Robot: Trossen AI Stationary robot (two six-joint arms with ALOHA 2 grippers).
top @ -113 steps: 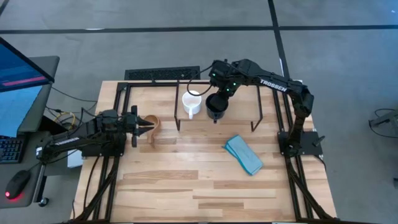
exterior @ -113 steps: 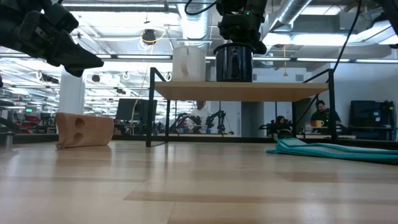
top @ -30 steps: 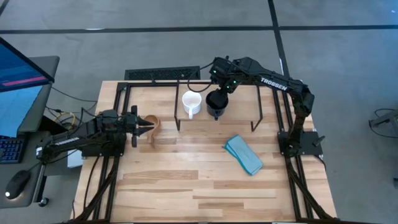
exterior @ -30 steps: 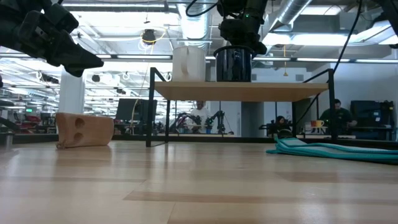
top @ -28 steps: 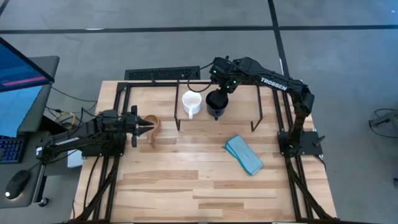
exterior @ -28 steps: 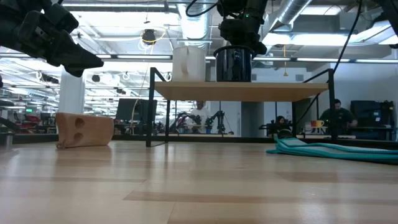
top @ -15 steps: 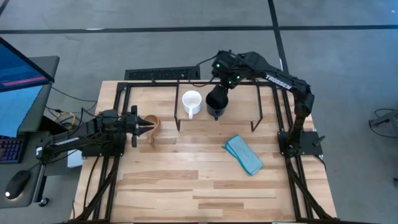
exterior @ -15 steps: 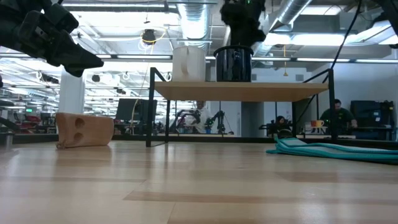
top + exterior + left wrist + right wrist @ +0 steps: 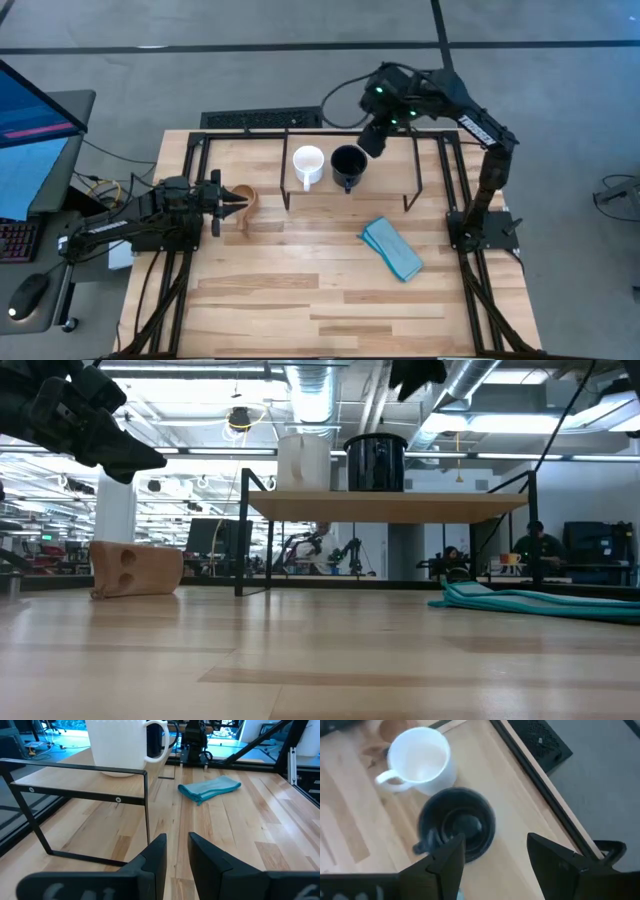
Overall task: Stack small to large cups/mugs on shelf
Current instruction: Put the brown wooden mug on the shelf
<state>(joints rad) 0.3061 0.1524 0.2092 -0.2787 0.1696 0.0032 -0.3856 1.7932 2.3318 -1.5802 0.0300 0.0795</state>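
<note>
The white mug (image 9: 308, 165) and the black mug (image 9: 348, 167) stand upright side by side on the shelf's wood board (image 9: 400, 165). In the right wrist view the black mug (image 9: 457, 825) and the white mug (image 9: 420, 760) show from above. My right gripper (image 9: 372, 140) hovers open above the shelf, up and to the far right of the black mug (image 9: 376, 462). The tan mug (image 9: 135, 568) stands upright on the table, left of the shelf. My left gripper (image 9: 110, 445) hangs above it, its fingers (image 9: 155, 857) a narrow gap apart with nothing between them.
A light blue cloth (image 9: 392, 248) lies folded on the table in front of the shelf's right end. The shelf's thin black legs (image 9: 243, 530) stand between the tan mug and the table's middle. A black mesh panel sits past the far edge.
My right gripper has come off the black mug and risen well above it, going toward the table's far right. The black mug has stayed upright on the shelf beside the white one.
</note>
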